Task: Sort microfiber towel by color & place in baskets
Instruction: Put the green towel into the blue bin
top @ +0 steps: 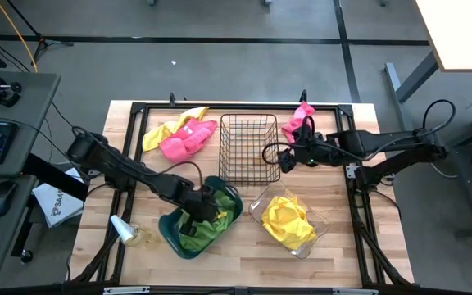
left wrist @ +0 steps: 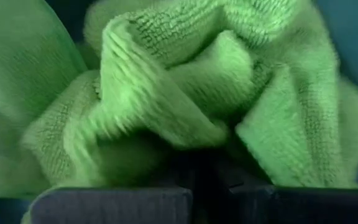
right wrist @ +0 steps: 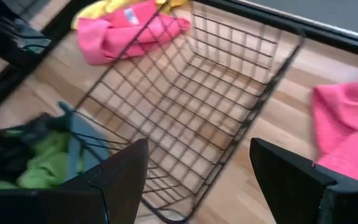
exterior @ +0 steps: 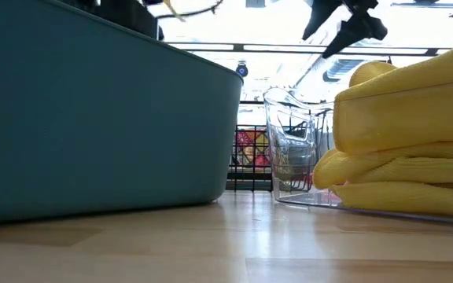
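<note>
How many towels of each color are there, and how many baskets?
Pink towels: 2, one left of the wire basket, one to its right
Yellow towels: 2, one under the left pink one, one in the clear bin
Green towels: 1 clump, in the teal bin
Baskets: 3, black wire basket, teal bin, clear bin
Total: 8

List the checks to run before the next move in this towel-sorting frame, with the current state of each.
1. Left gripper shut, down in the teal plastic bin among green microfiber towels: ok.
2. Left gripper actually pinching a towel: cannot tell.
3. Right gripper open and empty at the black wire-mesh basket: ok.
4. Wire basket holds no towel yet: ok.
5. Yellow towels in the clear plastic bin: not ok; one is still on the table.
6. All towels sorted: not ok; pink towels remain on the table.
</note>
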### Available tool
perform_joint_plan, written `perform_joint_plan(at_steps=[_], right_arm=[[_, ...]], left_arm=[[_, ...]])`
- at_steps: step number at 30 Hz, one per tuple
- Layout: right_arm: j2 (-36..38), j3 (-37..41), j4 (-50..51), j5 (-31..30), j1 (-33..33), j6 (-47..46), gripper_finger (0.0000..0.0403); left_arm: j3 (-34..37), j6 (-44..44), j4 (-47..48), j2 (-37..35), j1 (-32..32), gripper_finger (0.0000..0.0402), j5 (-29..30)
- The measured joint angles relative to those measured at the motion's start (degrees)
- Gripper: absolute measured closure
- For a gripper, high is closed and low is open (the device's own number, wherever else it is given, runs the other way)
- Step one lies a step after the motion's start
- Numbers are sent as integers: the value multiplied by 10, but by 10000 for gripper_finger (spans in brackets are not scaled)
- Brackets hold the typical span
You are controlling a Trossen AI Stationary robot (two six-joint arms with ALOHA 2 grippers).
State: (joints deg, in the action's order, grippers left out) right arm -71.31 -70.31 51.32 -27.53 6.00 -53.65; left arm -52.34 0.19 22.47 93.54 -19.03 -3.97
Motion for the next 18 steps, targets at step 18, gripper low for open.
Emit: perform_joint_plan(at_steps=[18], right_arm=[[0,0,-28,39,0,1,126]], left_arm=[[-115,-5,140,52,17,281,2]])
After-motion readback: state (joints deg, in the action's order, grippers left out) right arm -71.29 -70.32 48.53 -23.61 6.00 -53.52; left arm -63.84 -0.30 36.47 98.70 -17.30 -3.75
